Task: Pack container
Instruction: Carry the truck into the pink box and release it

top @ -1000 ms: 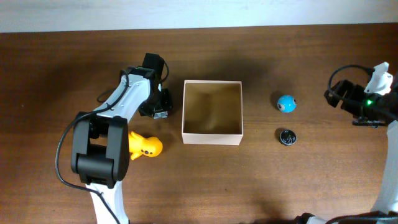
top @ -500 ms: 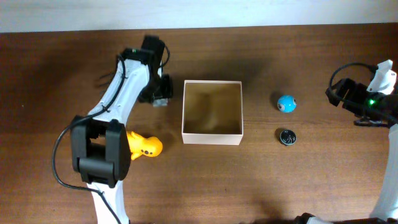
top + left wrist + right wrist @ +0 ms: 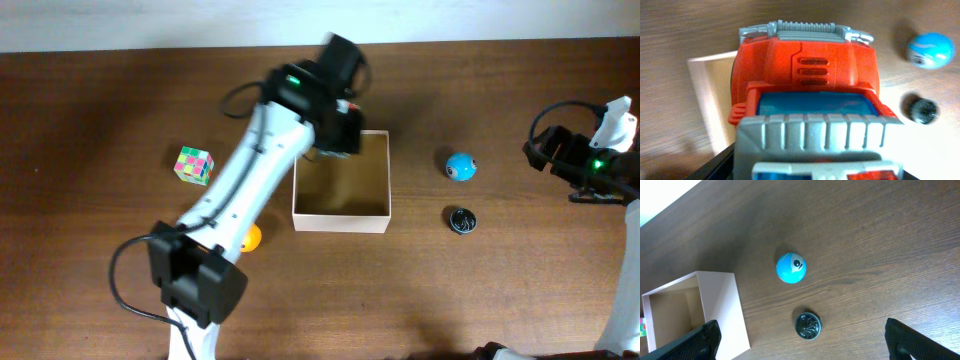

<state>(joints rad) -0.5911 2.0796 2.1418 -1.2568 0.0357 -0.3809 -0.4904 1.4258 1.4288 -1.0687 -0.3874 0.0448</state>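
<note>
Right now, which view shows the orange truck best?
Left wrist: the truck fills the frame, orange body, blue windshield and grey grille sharp, over a corner of the container. Overhead, the left arm covers nearly all of it. The right wrist view does not show it.

Dark wood table (image 3: 480,300) carries the open container (image 3: 340,222) mid, multicolour cube (image 3: 194,165) well to its left, blue ball (image 3: 460,167) and dark disc (image 3: 461,220) to its right, orange toy (image 3: 251,237) half hidden beside its front-left corner.
</note>
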